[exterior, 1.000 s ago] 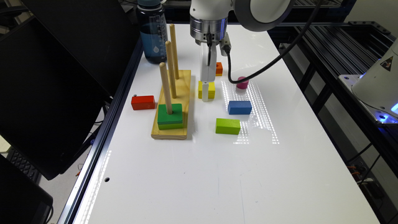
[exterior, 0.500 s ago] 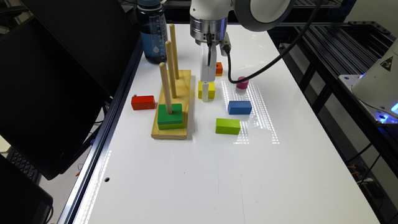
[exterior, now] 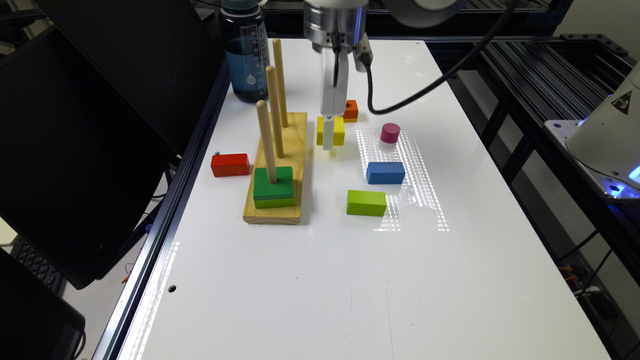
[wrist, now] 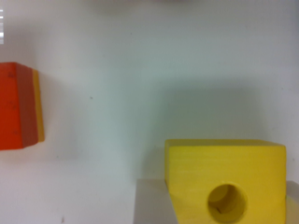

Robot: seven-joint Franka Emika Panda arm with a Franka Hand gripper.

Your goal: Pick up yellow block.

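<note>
one hand (exterior: 328,137) straddles yellow block (wrist: 224,179) near orange block (wrist: 18,106)

In the exterior view the claw (exterior: 327,142) stands in front of the yellow block (exterior: 339,131), covering a middle strip of its near face, and its two fingers cannot be told apart. In the wrist view the yellow block (wrist: 224,184) is cut off at 6 o'clock, and grey finger shapes beside it are blurred and clipped. The orange block (wrist: 18,106) is cut off at 9 o'clock. The water bottle (exterior: 245,55) loses its cap at the exterior view's 12 o'clock edge.
</note>
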